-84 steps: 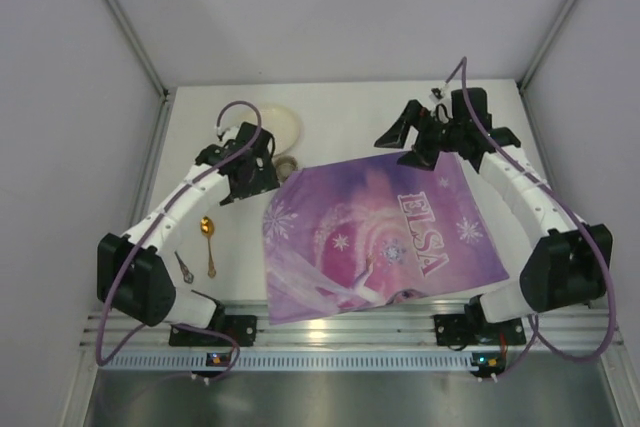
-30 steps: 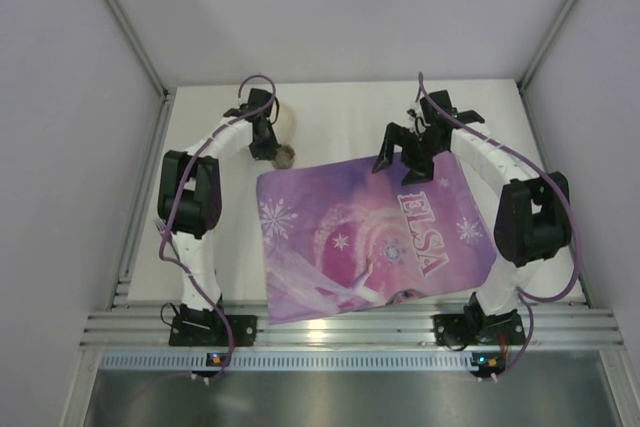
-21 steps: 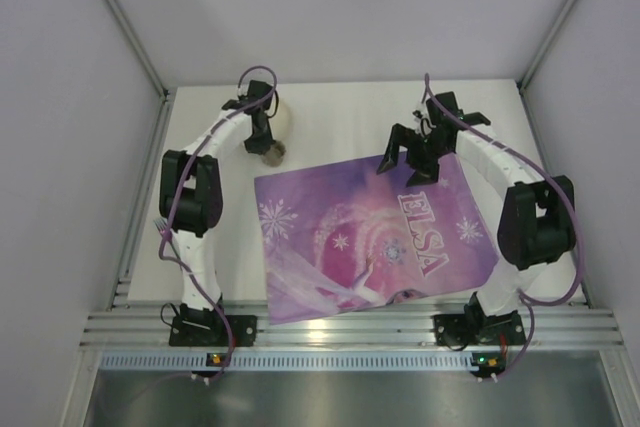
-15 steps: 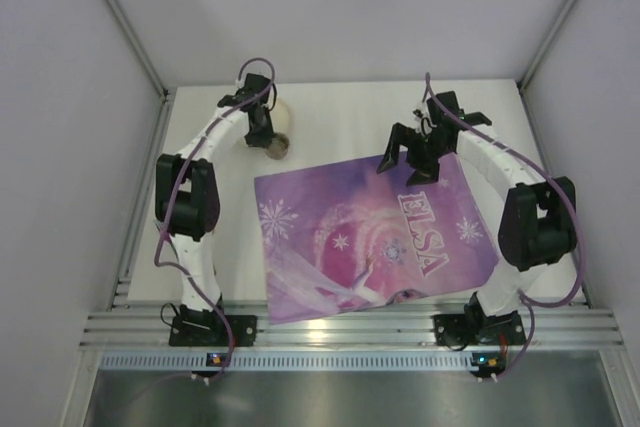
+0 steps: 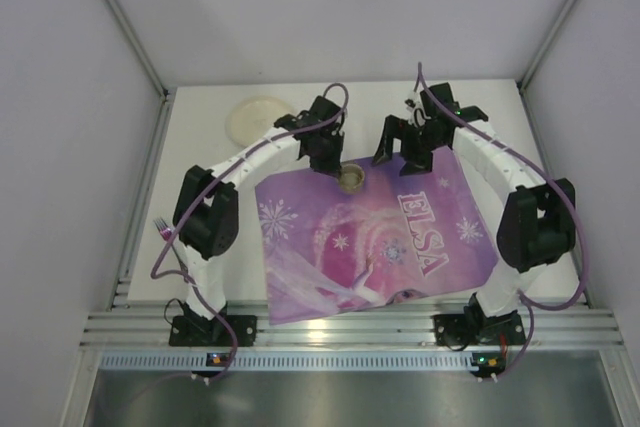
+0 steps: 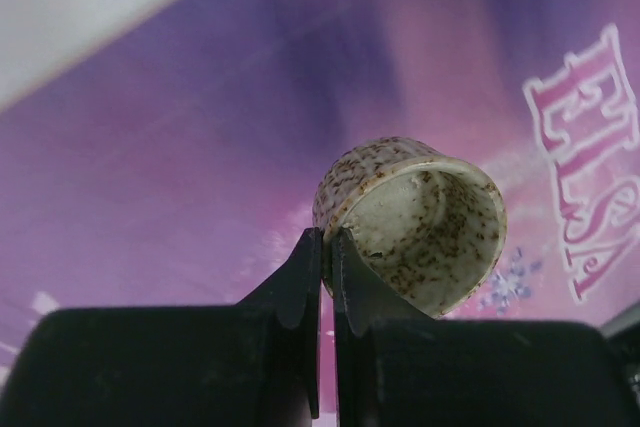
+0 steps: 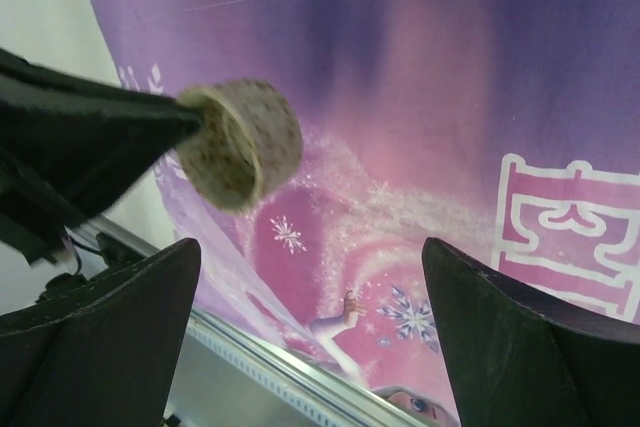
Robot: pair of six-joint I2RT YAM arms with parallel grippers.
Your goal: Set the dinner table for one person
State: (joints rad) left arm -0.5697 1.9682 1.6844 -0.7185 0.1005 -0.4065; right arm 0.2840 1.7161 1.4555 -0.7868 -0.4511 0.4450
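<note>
A small speckled cup (image 5: 351, 179) hangs tilted over the far edge of the purple ELSA placemat (image 5: 400, 237). My left gripper (image 5: 334, 161) is shut on its rim. In the left wrist view the jaws (image 6: 327, 247) pinch the cup (image 6: 415, 217) by its wall, one finger inside and one outside. My right gripper (image 5: 403, 155) hovers just right of the cup, open and empty. In the right wrist view the wide-apart gripper (image 7: 310, 247) looks down on the mat (image 7: 430, 117), with the cup (image 7: 245, 142) at upper left. The white dinner table (image 5: 190, 142) lies under everything.
A cream plate (image 5: 262, 117) sits on the table at the back left. A utensil's end (image 5: 160, 226) shows left of the left arm. The ribbed aluminium rail (image 5: 340, 325) runs along the near edge. Frame posts and grey walls close in both sides.
My left arm has swung right, carrying the cup from beside the plate over to the placemat's far edge. The plate now shows whole. The right gripper stayed nearly put and closed a little.
</note>
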